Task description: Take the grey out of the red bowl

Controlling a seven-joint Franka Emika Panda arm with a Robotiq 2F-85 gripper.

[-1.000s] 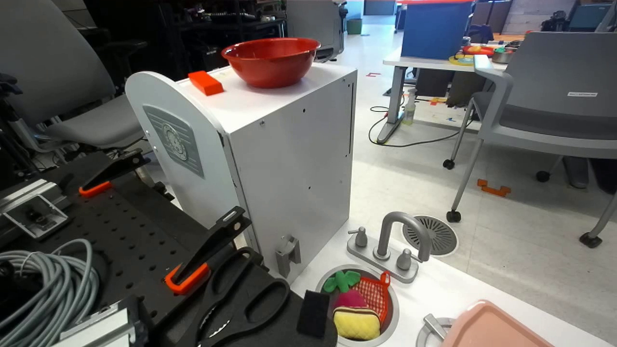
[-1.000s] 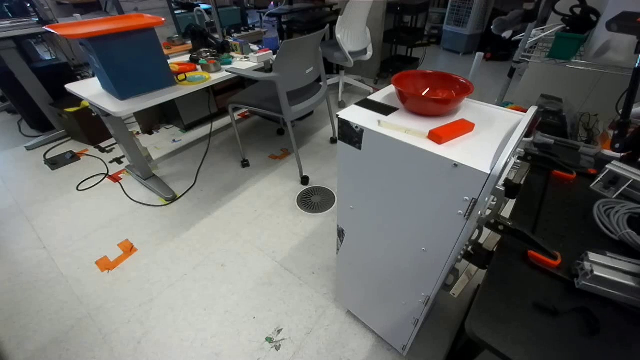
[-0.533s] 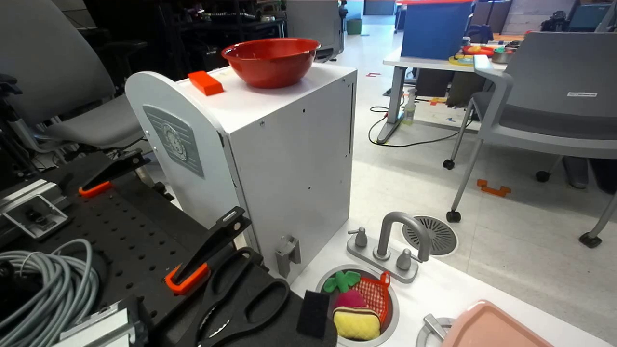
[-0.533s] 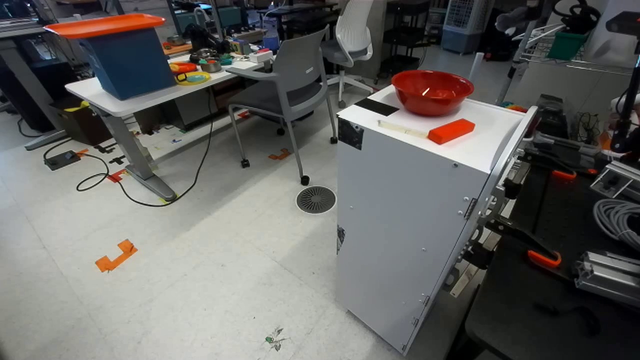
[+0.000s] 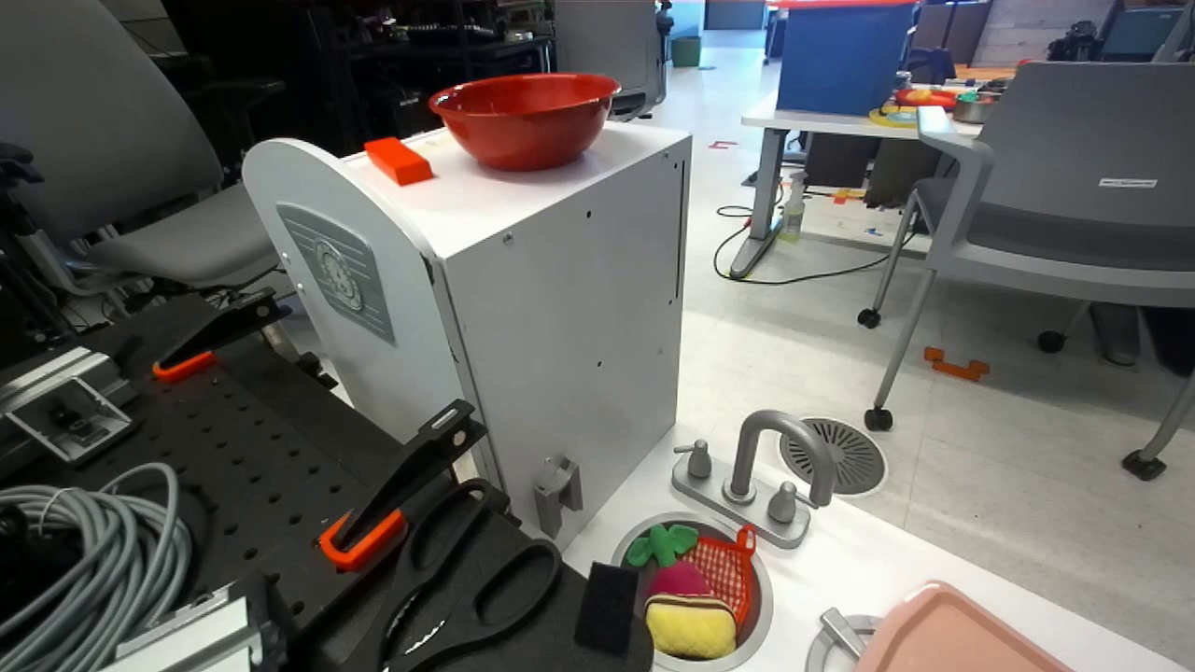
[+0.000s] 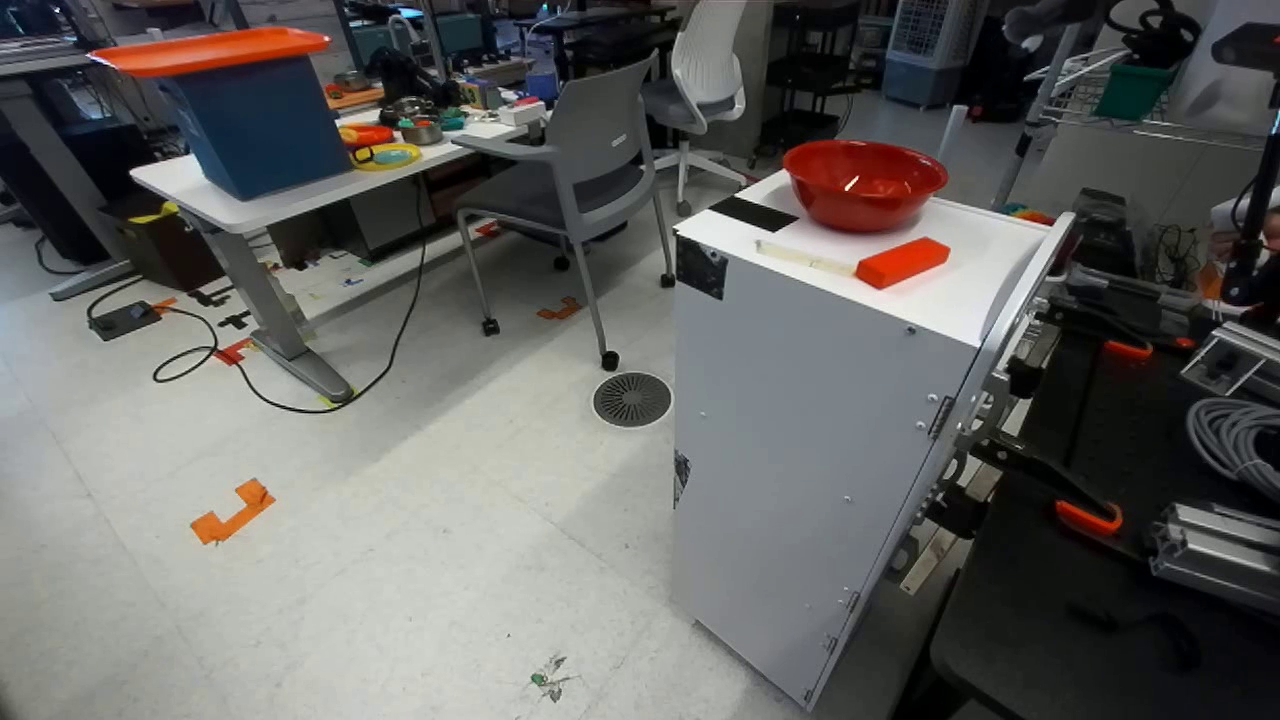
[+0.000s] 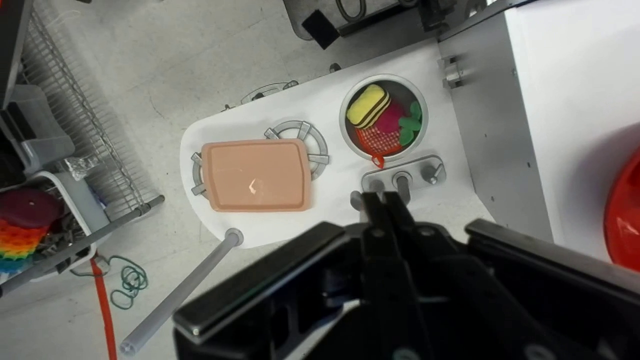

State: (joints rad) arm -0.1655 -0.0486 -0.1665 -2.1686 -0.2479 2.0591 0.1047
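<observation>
The red bowl (image 5: 527, 126) stands upright on top of a white cabinet, in both exterior views. Part of its inner wall shows in an exterior view, where the red bowl (image 6: 866, 188) has glossy highlights. At the right edge of the wrist view only a slice of the red bowl (image 7: 627, 215) appears, cut off by the frame. The grey does not show in any view; it is hidden or out of view. My gripper (image 7: 382, 195) appears only in the wrist view, above the counter by the faucet and apart from the bowl. Its black fingers are together, with nothing between them.
An orange block (image 6: 903, 262) lies beside the bowl on the white cabinet (image 5: 569, 308). Below are a grey faucet (image 5: 789, 443), a round sink (image 7: 424, 120) holding soft toy food, and a pink tray (image 7: 256, 175). A grey tube (image 7: 182, 290) rises near the counter's edge.
The bowl and block have not moved. In an exterior view, a blurred grey shape at the top right has shifted slightly upward, and a pale shape shows more at the right edge.
</observation>
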